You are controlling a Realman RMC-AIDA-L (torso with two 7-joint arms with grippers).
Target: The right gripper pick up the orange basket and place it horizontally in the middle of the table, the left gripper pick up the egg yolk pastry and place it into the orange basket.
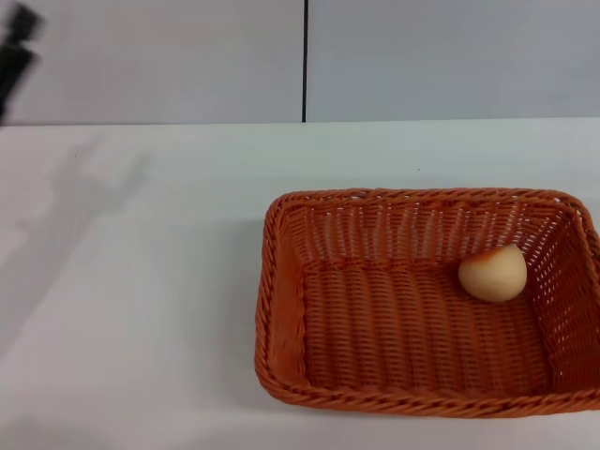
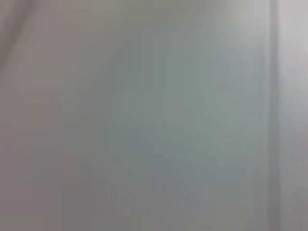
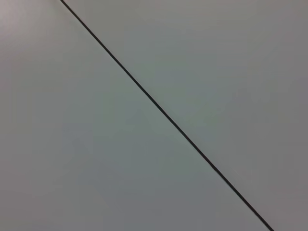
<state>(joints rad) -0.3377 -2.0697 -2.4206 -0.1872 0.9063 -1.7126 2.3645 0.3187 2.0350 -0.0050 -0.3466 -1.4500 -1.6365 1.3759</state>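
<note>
The egg yolk pastry already sits inside the orange basket, toward its far right corner, and the basket lies lengthwise on the table, right of centre. Both placements look done to me; nothing seems left but to pull the arms clear. The left gripper is a dark shape raised at the far left, and I cannot tell whether its claw is apart or together. The right gripper is out of sight. No label or writing shows anywhere.

You see an orange basket of rough woven wicker, a smooth matt pastry, and a smooth white table.
</note>
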